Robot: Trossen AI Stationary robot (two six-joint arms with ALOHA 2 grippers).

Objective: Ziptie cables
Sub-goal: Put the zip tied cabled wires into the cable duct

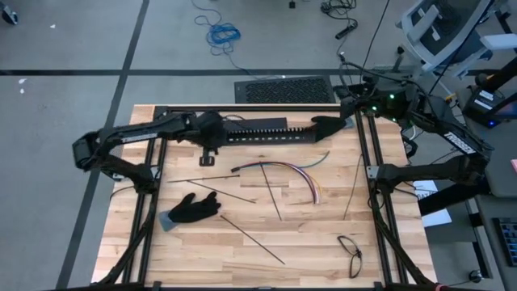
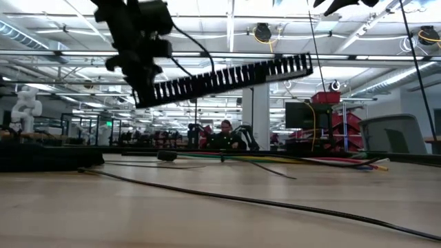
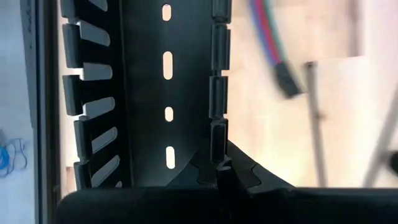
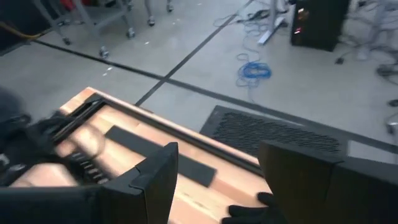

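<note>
My left gripper (image 1: 212,139) is shut on a long black slotted bar (image 1: 266,133) over the table's far part. In the low view the bar (image 2: 220,79) hangs clear of the wood. The cables (image 1: 292,171), a coloured bundle with a thicker black one, lie in an arc on the table near its middle; they also show in the low view (image 2: 289,160) and the left wrist view (image 3: 268,34). My right gripper (image 4: 214,180) hovers open by the bar's right end (image 1: 311,128), with nothing between its fingers. My left gripper pinches one slotted side wall of the bar (image 3: 217,146) between its two fingers, near the bar's left end (image 2: 148,93). The fingers come from above, slanting down, and lie across the bar. The bar is lifted clear and tilted, its free right end (image 2: 300,65) higher.
A black glove (image 1: 194,208) lies at the left front, with several thin straight black strips (image 1: 250,234) spread around it. Spectacles (image 1: 350,252) lie at the right front. A flat black strip (image 4: 163,154) lies near the far edge. Black frame rails (image 1: 380,202) flank the table.
</note>
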